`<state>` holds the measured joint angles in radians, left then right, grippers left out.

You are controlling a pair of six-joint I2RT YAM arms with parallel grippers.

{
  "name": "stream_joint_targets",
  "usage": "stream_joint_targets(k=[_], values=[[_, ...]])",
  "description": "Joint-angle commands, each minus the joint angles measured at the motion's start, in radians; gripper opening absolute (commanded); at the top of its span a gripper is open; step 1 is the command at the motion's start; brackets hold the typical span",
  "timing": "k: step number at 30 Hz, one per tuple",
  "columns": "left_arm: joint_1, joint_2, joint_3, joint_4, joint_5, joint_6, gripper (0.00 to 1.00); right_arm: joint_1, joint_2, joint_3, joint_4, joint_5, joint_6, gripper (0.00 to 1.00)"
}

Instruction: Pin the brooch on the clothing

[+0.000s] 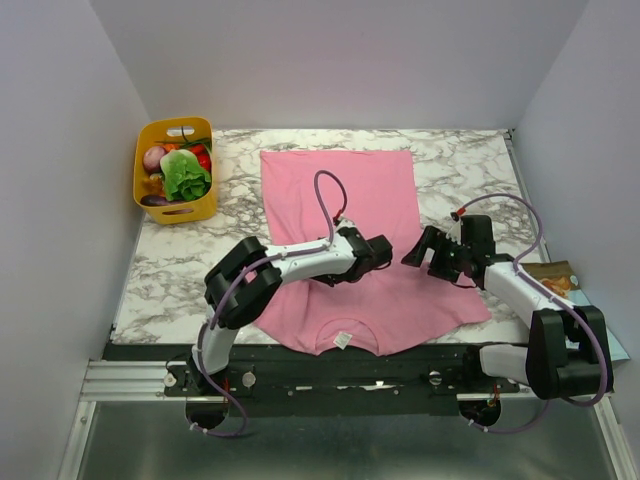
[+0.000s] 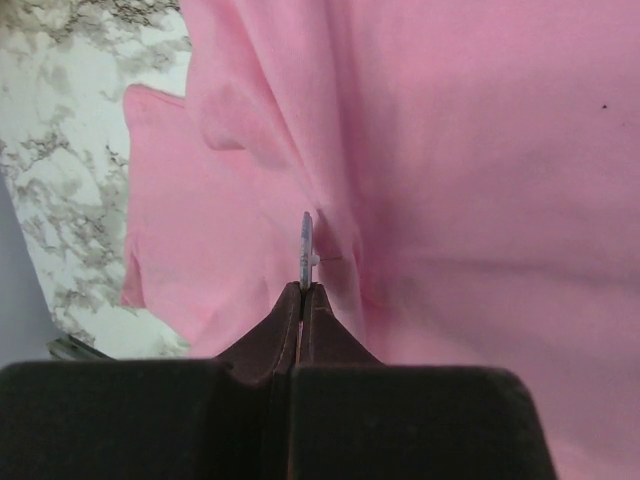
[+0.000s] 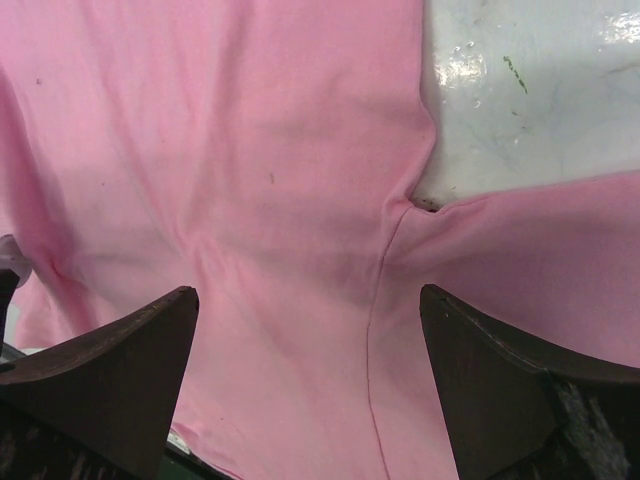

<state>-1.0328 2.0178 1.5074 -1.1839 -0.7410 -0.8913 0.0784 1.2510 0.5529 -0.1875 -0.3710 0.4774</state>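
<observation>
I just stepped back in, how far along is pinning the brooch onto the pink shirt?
Done: the shirt lies spread flat and the brooch is picked up. In hand: the left gripper is shut on the brooch, holding it edge-on over the fabric, and the right gripper hangs open above the shirt. Left: actually fastening the brooch to the cloth.

Clothing [image 1: 370, 195] spread on the surface [image 1: 465, 165], basket [image 1: 176, 208] at its far left corner, left pincer [image 1: 386, 249] with brooch [image 2: 306, 240] over the clothing, right pincer [image 1: 414, 256] just right of it
</observation>
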Motion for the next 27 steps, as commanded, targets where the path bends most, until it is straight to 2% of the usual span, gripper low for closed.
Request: stream_joint_targets(k=[1,11,27], values=[[0.020,-0.093,-0.067,0.156,0.090,0.037,0.00,-0.006,0.002,-0.021,0.023,-0.028,-0.016,1.00],[0.062,-0.243,-0.213,0.349,0.195,0.077,0.00,-0.006,0.005,-0.028,0.037,-0.049,-0.023,1.00],[0.131,-0.381,-0.392,0.572,0.325,0.118,0.00,0.017,-0.041,-0.041,0.075,-0.109,-0.042,1.00]])
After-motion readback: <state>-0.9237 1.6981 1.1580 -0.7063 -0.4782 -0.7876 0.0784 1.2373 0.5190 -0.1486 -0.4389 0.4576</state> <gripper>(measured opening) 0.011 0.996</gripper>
